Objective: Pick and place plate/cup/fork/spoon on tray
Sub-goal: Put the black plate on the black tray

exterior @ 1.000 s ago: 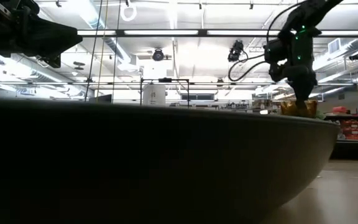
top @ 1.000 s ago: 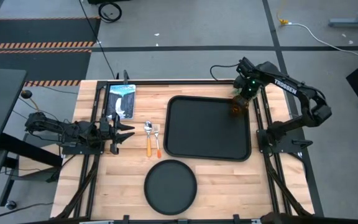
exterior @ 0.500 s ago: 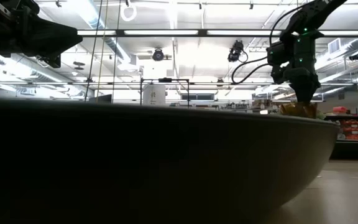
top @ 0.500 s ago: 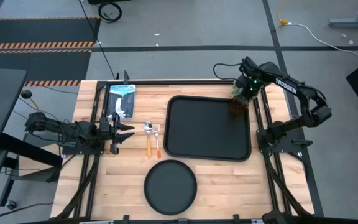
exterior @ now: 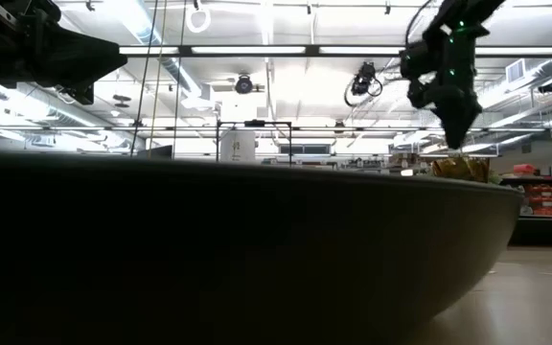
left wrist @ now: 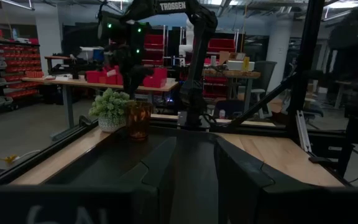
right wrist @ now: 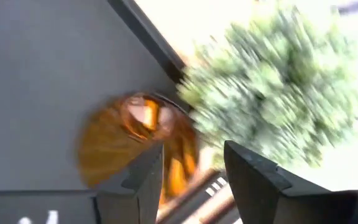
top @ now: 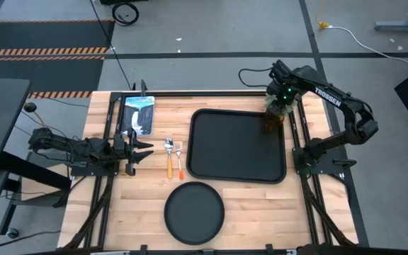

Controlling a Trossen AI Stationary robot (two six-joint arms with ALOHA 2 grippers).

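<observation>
The amber cup [top: 272, 122] stands upright on its base in the far right corner of the black tray [top: 232, 152]. My right gripper [top: 280, 106] hovers open just above the cup [exterior: 459, 169], clear of its rim in the low view, its fingers [right wrist: 143, 174] apart. The round plate [top: 194, 212] lies on the table near the front edge. The spoon [top: 168, 156] and the fork [top: 178, 161] lie side by side left of the tray. My left gripper [top: 142, 150] waits open at the table's left.
A small green potted plant [left wrist: 109, 107] stands just beyond the tray's far right corner, close to the cup. A blue and white package [top: 138, 113] lies at the far left. Bare wood shows between the plate and the tray.
My right gripper has opened, let go of the cup and risen straight up from it. The cup stays upright in the tray's far right corner.
</observation>
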